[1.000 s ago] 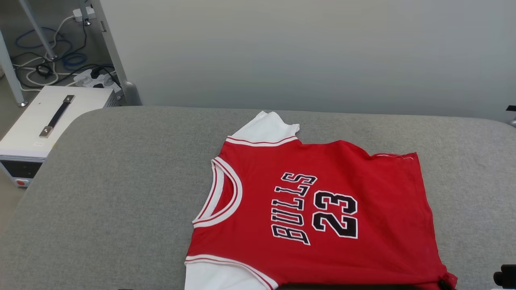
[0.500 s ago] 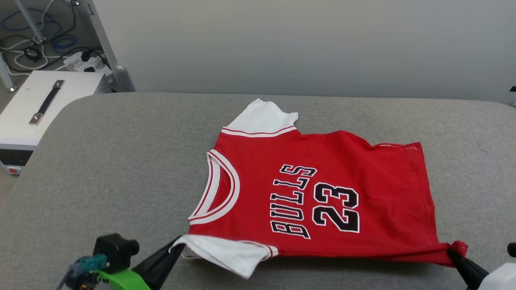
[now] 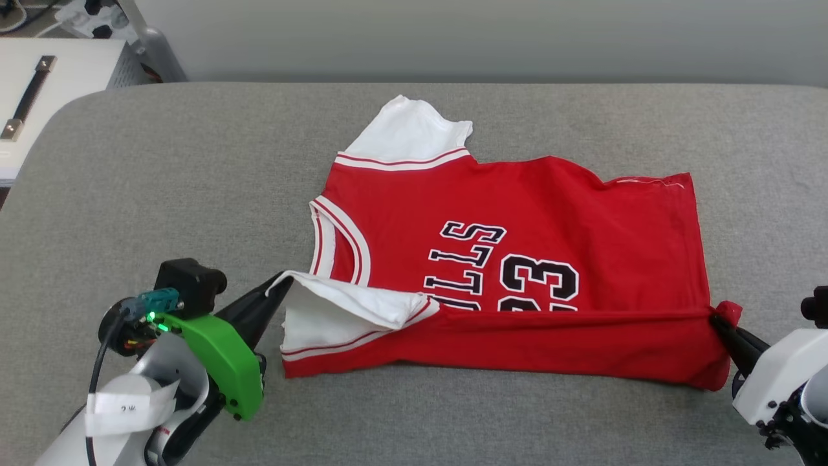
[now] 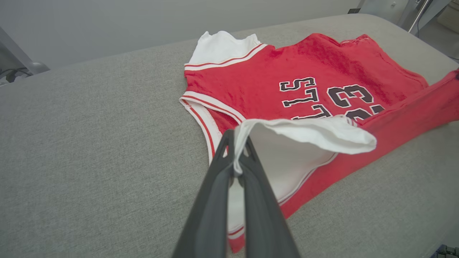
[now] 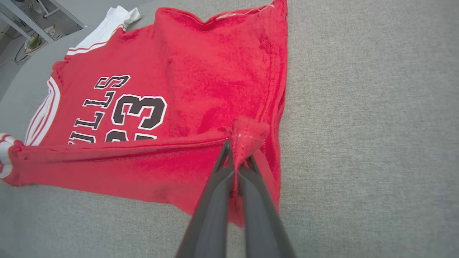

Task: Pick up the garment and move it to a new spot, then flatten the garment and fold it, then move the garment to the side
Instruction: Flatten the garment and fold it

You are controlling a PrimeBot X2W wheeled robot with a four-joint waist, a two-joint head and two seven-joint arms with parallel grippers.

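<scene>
A grey padded table [image 3: 162, 162] with rounded corners stands before a pale wall [image 3: 453, 32]. In the head view the left gripper [image 3: 282, 283] sits at about 8 o'clock, pointing toward 2 o'clock. It is pinched tight on the edge of the near white sleeve [image 3: 336, 310] of the garment [image 3: 517, 194]. The left wrist view shows the white cloth squeezed between the two dark fingers [image 4: 211, 200] and held up off the table.

The right gripper [image 3: 717, 318] sits at about 4 o'clock, pointing toward 10 o'clock. It is clamped on the near hem corner [image 3: 729, 312], and a small red tuft pokes past its tips. Between the two grippers the near side of the garment is raised into a taut red ridge running from 9 to 3 o'clock. The cloth under that ridge drops to the table, and the ridge hides the lower part of the black lettering [image 3: 466, 252] and the "23" [image 3: 540, 281].

The rest of the garment lies flat on the table, front up, a little toward 3 o'clock of the middle. Its striped neck opening [image 3: 336, 239] faces 9 o'clock and its hem faces 3 o'clock. The far white sleeve [image 3: 407, 129] lies spread toward 12 o'clock. Off the table's corner at 10 o'clock stands a white box [image 3: 65, 71] with a dark handle [image 3: 29, 97].
</scene>
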